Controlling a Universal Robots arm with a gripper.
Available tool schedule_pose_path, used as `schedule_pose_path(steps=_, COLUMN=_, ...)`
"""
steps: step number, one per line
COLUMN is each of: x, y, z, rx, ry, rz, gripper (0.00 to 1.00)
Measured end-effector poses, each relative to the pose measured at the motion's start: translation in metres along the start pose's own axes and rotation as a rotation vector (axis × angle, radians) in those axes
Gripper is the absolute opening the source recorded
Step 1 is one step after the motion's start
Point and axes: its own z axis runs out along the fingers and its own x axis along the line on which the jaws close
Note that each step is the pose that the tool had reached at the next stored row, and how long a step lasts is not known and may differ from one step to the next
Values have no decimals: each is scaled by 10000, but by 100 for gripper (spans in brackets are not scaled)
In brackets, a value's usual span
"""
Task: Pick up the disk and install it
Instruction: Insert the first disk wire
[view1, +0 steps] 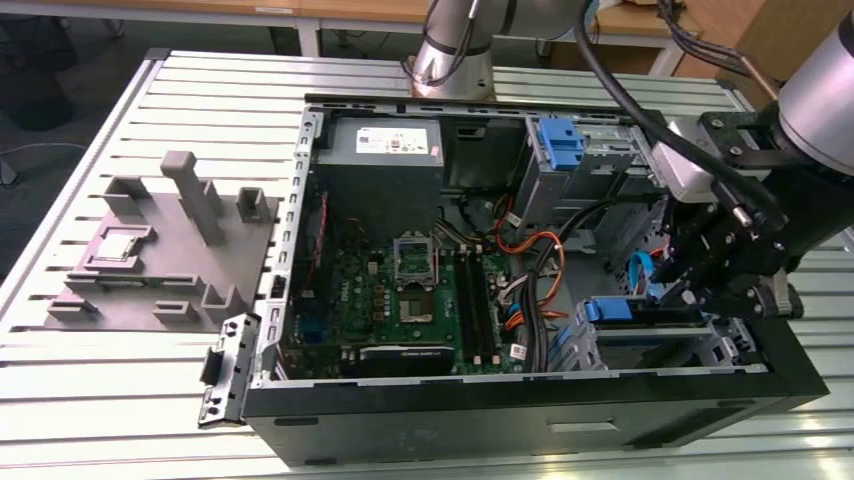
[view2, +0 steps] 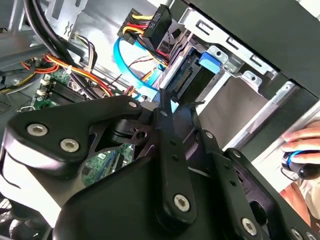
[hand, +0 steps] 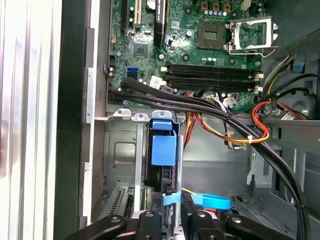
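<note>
Item: disk (view1: 638, 312), a flat metal drive in a blue plastic bracket (hand: 164, 149).

Location: in the drive bay (view1: 694, 345) at the front corner of the open case (view1: 534, 400), on the exterior view's right, near the motherboard (view1: 400, 290). It stands edge-up in the bay slot, the blue bracket tab toward the cables (hand: 240, 127).

Gripper (view1: 727, 285): directly over the bay, close above the disk's top edge. In both wrist views the black fingers (hand: 190, 220) stand close together beside a blue ribbon cable (hand: 210, 201). Whether they pinch the disk or merely sit against it, I cannot tell.

Handling, judged: rigid, dense, moderately heavy for its size; will not flex. Smooth metal faces are likely slippery, so a hold across the two bracket sides or the long edges suits it best. Shock-sensitive; the connector end and exposed board should take no load. Bracket clips are thin plastic and may snap if forced askew in the slot.

Nearby: a hand (view2: 305, 150) at the case's outer side; a grey fixture (view1: 160, 250) on the desk (view1: 200, 90).
</note>
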Motion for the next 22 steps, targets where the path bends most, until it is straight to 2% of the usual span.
schedule_pose_path(steps=5, x=-8, y=-2, z=-125, rx=0, ry=-1, rz=0, gripper=29)
schedule_pose_path(steps=10, x=-13, y=-3, z=-219, rx=0, ry=-1, rz=0, gripper=29)
schedule_pose_path(steps=22, x=-14, y=-3, z=-236, rx=0, ry=-1, rz=7, gripper=29)
